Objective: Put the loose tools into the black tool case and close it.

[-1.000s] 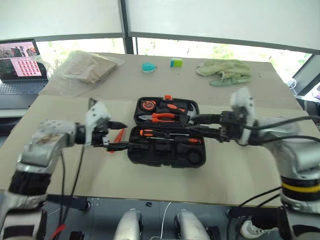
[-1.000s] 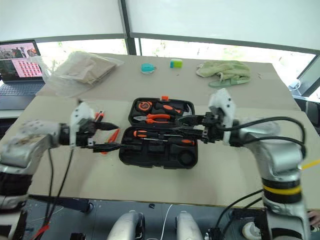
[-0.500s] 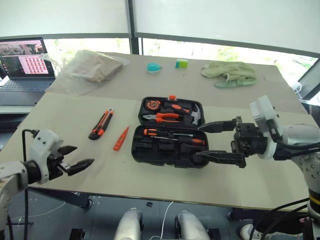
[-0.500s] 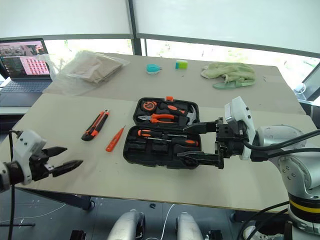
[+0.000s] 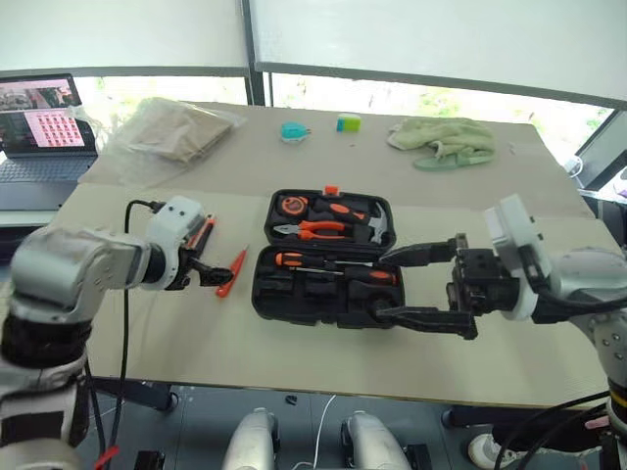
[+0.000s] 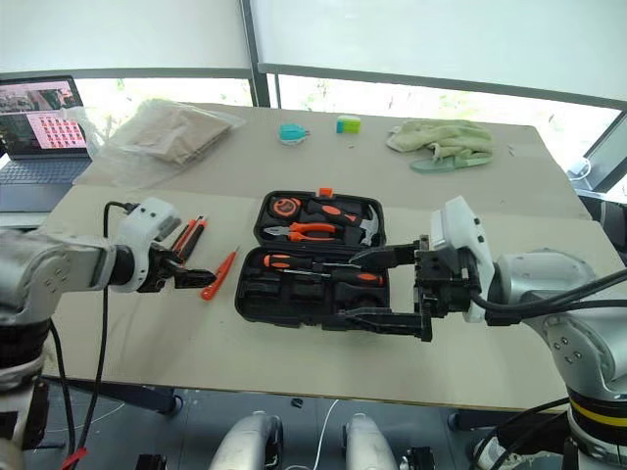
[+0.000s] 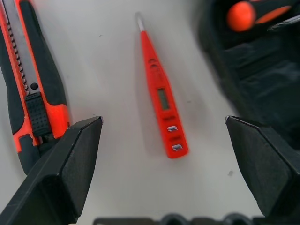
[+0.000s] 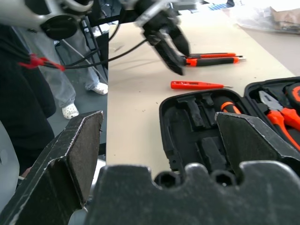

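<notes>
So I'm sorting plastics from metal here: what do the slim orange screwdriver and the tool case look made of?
The slim orange screwdriver: glossy orange plastic body by its moulded look, with a short bare-metal tip and small silvery fittings. The tool case: matt black plastic, likely moulded, judging by its tool-shaped recesses and rounded corners.

Worktop (image 5: 147, 323): pale beige, seam across it behind the case. Black tool case (image 5: 323, 299) lies open near the middle, lid flat toward the far side. Just left of it lies a slim all-orange screwdriver (image 5: 232, 271); beyond that, a black-and-orange utility knife (image 5: 203, 233). Far left: a laptop (image 5: 39, 132) and a clear bag of tan material (image 5: 168, 137). Far edge: a teal object (image 5: 292, 130), a small green-and-blue block (image 5: 347, 122), a green cloth (image 5: 441, 140).
</notes>
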Tool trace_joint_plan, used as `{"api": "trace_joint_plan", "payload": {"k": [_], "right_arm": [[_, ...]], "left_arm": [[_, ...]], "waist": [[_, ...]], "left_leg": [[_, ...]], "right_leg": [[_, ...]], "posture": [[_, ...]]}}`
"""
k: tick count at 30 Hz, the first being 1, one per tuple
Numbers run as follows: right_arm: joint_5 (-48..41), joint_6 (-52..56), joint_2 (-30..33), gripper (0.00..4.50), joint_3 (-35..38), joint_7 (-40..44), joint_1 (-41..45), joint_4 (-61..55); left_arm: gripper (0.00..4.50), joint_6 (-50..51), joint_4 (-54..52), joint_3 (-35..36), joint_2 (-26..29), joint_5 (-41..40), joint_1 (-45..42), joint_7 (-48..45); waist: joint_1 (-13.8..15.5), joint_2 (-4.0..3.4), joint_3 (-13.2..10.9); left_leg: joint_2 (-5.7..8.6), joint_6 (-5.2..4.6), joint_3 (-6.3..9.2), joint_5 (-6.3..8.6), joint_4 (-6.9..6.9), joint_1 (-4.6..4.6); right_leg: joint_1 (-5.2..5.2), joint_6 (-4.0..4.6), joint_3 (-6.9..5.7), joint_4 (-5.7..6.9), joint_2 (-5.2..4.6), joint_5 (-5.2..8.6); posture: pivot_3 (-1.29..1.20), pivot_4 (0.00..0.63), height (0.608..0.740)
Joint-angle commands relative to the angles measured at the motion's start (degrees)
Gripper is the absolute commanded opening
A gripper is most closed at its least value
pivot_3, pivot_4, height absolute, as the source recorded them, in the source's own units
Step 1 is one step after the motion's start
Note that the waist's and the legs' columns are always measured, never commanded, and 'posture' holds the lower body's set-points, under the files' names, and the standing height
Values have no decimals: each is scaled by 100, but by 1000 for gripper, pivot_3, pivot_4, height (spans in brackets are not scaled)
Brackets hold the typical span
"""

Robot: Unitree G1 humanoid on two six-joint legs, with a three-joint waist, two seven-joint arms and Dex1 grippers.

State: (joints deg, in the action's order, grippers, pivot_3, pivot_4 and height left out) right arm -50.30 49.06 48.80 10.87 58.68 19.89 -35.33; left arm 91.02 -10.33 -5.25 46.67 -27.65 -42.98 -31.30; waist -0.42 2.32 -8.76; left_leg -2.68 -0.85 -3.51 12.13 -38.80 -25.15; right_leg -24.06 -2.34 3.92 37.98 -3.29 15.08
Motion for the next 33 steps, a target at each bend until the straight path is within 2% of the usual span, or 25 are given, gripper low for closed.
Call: {"api": "trace_joint_plan", "payload": {"k": [1, 7, 9, 10, 12, 13, 15, 16, 19, 20, 26, 28, 33], "right_arm": [[-196, -119, 0, 4453, 90, -162, 53, -193], [-423, -75, -21, 4453, 125, -438, 132, -256], [-494, -81, 4, 4500, 123, -509, 123, -287], [-525, -77, 7, 4500, 124, -547, 127, -302], [-581, -74, 17, 4500, 135, -604, 117, -334], [-638, -66, 16, 4500, 150, -651, 128, -333], [-742, -58, 33, 4500, 184, -727, 125, -348], [-778, -58, 45, 4500, 192, -753, 124, -351], [-870, -73, 113, 4500, 248, -799, 45, -392], [-882, -81, 151, 4500, 265, -794, -1, -405], [-860, -131, 357, 4500, 400, -677, -337, -480], [-843, -165, 406, 4500, 447, -651, -470, -509], [-715, -199, 601, 4500, 545, -557, -929, -625]], "left_arm": [[4500, -395, 605, -473, -185, 256, -401, 44], [4500, -898, 1513, -1081, -492, 572, -522, -4], [3986, -1018, 1669, -1179, -540, 659, -487, -35], [3884, -1075, 1744, -1256, -571, 705, -443, -50], [3246, -1150, 1798, -1330, -600, 766, -373, -83], [2768, -1184, 1840, -1331, -623, 812, -347, -65], [2140, -1218, 1861, -1327, -643, 888, -300, -58], [1654, -1221, 1883, -1318, -658, 915, -281, -67], [598, -1217, 1906, -1198, -665, 993, -217, -35], [421, -1207, 1900, -1116, -658, 1006, -205, -27], [411, -1367, 1790, -828, -447, 1002, -321, -209], [411, -1838, 1635, -817, -293, 1011, -379, -476], [411, -3922, 1740, -1212, 474, 1428, -807, -1879]], "waist": [[-9, 0, 0], [-21, -1, 1], [-20, -2, 1], [-20, -3, 2], [-2, -7, 4], [9, -8, 5], [24, -11, 7], [27, -11, 7], [32, -12, 8], [34, -12, 8], [29, -10, 8], [25, -9, 7], [17, 4, -1]], "left_leg": [[0, 0, 0, 0, 1, -1], [1, 0, 0, 0, 1, -4], [2, 0, 1, 0, 0, -3], [2, 0, 1, 0, -1, -3], [4, 0, 0, -1, -3, 0], [6, 0, 0, -1, -4, 1], [6, 0, 0, -1, -5, 2], [7, 0, 0, -1, -5, 3], [7, 0, 1, -1, -5, 3], [7, 0, 1, -1, -5, 3], [6, 0, 2, -1, -4, 3], [6, 0, 2, -1, -4, 1], [4, 0, -1, -1, -3, -12]], "right_leg": [[-1, 0, 1, -1, -1, 0], [-4, 0, 1, 0, -1, 0], [-1, 0, 0, 2, -1, 0], [0, 0, 0, 2, -2, 0], [4, 0, 0, 3, -3, 0], [6, 0, 0, 3, -4, 0], [8, 0, 0, 2, -5, 0], [9, -1, 0, 2, -6, 0], [9, -1, 0, 2, -7, 0], [9, -1, 0, 2, -7, 0], [8, -1, 0, 3, -7, 0], [5, -1, 0, 2, -6, 0], [-8, 0, -1, 0, -4, 0]], "posture": [[0, 150, 740], [0, 150, 740], [0, 150, 740], [0, 150, 740], [0, 150, 740], [0, 150, 740], [0, 150, 740], [0, 150, 740], [0, 150, 740], [0, 150, 740], [0, 150, 740], [0, 150, 740], [0, 150, 740]]}}
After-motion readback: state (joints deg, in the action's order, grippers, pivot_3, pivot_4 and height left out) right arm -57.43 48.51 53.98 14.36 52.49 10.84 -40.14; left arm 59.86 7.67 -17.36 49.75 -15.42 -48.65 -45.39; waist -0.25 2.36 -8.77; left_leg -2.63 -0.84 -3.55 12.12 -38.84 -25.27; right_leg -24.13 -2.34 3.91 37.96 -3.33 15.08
